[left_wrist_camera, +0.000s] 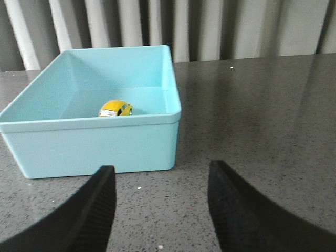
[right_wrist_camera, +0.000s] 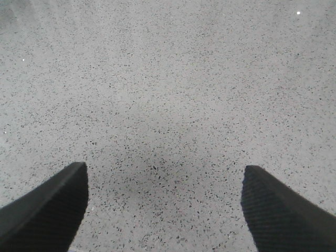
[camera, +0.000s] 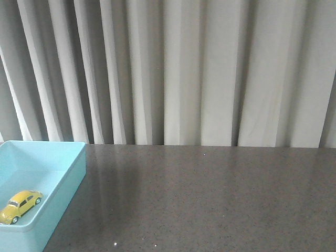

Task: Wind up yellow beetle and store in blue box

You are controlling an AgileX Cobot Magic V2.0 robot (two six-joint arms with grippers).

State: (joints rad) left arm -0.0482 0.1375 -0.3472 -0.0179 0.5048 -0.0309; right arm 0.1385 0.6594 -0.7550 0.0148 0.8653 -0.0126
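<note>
The yellow beetle (camera: 20, 206) sits on its wheels inside the blue box (camera: 73, 173) at the table's front left. In the left wrist view the beetle (left_wrist_camera: 115, 108) lies on the floor of the box (left_wrist_camera: 105, 147), near the wall closest to the gripper. My left gripper (left_wrist_camera: 161, 173) is open and empty, a little short of the box's outer wall, over bare table. My right gripper (right_wrist_camera: 164, 173) is open and empty over bare speckled table. Neither gripper shows in the front view.
The dark speckled table (camera: 210, 199) runs to the right of the box. A pale pleated curtain (camera: 184, 73) hangs along the back edge.
</note>
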